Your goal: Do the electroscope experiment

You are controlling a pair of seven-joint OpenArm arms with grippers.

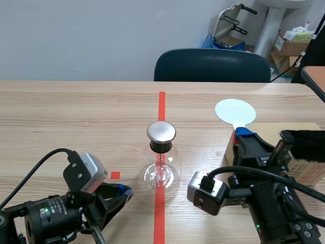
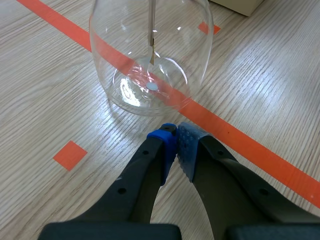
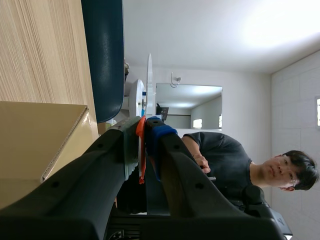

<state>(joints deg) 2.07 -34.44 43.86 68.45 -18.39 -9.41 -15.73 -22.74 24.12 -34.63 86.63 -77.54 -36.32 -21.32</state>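
1. Electroscope: clear glass flask, upright, centre of the scene view, on the orange tape line on the worktop. It has a metal cap on top and a thin rod hanging inside. The line probably marks the set position, reachable by both arms.
2. White disc: round plate on an orange handle, right of centre in the scene view. It looks held off the worktop, well apart from the cap. Judged to be the charge carrier meant for the cap.
3. Right gripper: fingers are clamped on the disc's handle. In the wrist view the plate sticks out ahead of them, edge-on. Gripping the handle keeps the plate face free to meet the cap.
4. Left gripper: lower left of the scene view, low over the worktop, near the flask base but not touching it. Fingers are closed pad to pad and hold nothing. It looks parked or ready to steady the flask; can't tell which.
5. Cardboard box: right edge of the scene view, with a black fuzzy thing on it. That is likely the rubbing material, kept next to the disc arm.
6. Chair: top centre of the scene view, across the worktop. A person shows beyond the right fingers.
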